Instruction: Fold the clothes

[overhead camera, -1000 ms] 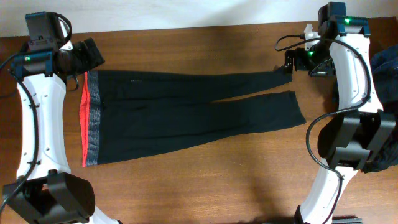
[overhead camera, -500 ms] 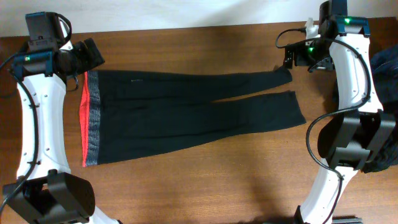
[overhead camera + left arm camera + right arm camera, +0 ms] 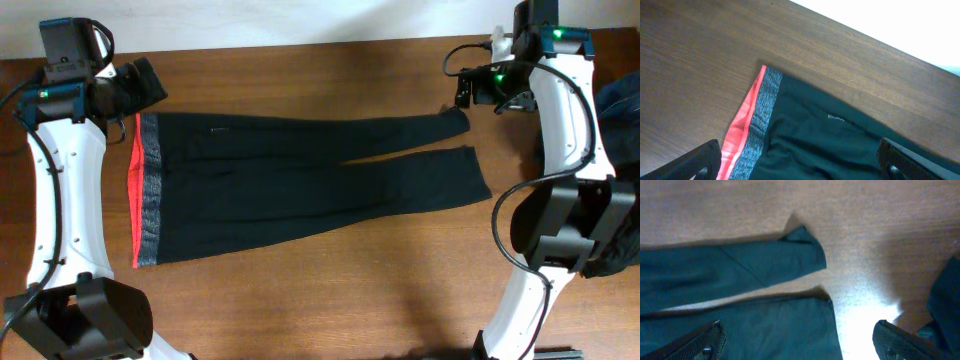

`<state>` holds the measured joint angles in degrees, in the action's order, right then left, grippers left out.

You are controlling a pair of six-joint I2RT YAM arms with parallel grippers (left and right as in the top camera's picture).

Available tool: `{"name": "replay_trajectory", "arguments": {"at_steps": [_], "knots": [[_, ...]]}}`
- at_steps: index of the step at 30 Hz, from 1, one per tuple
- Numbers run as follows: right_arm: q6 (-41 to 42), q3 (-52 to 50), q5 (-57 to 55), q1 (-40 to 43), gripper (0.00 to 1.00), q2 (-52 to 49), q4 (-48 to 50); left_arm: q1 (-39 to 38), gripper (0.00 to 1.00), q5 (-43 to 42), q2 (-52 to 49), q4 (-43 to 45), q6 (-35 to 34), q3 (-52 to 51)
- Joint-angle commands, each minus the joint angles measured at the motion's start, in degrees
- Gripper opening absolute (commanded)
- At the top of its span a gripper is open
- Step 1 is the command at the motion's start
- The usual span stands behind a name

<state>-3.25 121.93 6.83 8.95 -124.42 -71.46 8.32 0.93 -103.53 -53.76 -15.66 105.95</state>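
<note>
The black pants [image 3: 300, 190] lie flat across the table, waistband at the left with a grey band [image 3: 149, 190] and red inner edge [image 3: 137, 180], legs running right to two hems [image 3: 465, 150]. My left gripper [image 3: 140, 95] is open and empty above the waistband's far corner; the left wrist view shows the grey band [image 3: 765, 107], red edge [image 3: 742, 130] and fingers wide apart [image 3: 800, 162]. My right gripper [image 3: 470, 95] is open and empty above the leg ends; the right wrist view shows both hems [image 3: 805, 255] between its fingers [image 3: 800, 342].
A heap of dark and blue denim garments [image 3: 620, 120] lies at the table's right edge behind the right arm, also showing in the right wrist view [image 3: 945, 300]. Bare wood table [image 3: 330, 290] lies in front of the pants. A white wall runs along the back.
The right gripper has shifted slightly toward the back of the table and away from the upper leg hem, which has settled on the table. The left arm has barely moved.
</note>
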Motion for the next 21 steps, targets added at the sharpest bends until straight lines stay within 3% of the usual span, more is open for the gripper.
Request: {"name": "replay_trajectory", "arguments": {"at_steps": [1, 7, 11, 14, 15, 17, 18, 21], "knots": [[-1.03, 0.2, 0.44, 0.11, 0.99, -1.84, -0.31, 0.11, 0.99, 0.66, 0.2, -0.39, -0.11, -0.07], [-1.01, 0.22, 0.48, 0.09, 0.99, -1.86, 0.02, 0.11, 0.99, 1.44, 0.2, -0.02, 0.02, -0.07], [-1.03, 0.22, 0.48, 0.04, 0.99, -1.86, 1.22, 0.09, 0.99, 9.44, -1.36, 1.75, 0.94, -0.07], [-1.07, 0.22, 0.44, 0.04, 0.98, -2.03, 2.6, 0.11, 0.99, 9.86, -4.61, 3.65, 1.01, -0.07], [-1.16, 0.22, 0.46, 0.04, 0.97, -2.08, 3.39, 0.09, 0.92, 9.86, -5.95, 3.96, 1.49, -0.07], [-1.51, 0.22, 0.46, 0.04, 0.93, -2.23, 5.05, 0.09, 0.52, 9.81, -8.46, 4.9, 1.86, -0.07], [-1.51, 0.22, 0.46, 0.04, 0.93, -2.29, 6.19, 0.09, 0.43, 9.4, -9.68, 5.4, 1.86, -0.07], [-1.49, 0.22, 0.44, 0.04, 0.93, -2.49, 8.92, 0.11, 0.44, 9.42, -13.07, 6.69, 1.86, -0.07]]}}
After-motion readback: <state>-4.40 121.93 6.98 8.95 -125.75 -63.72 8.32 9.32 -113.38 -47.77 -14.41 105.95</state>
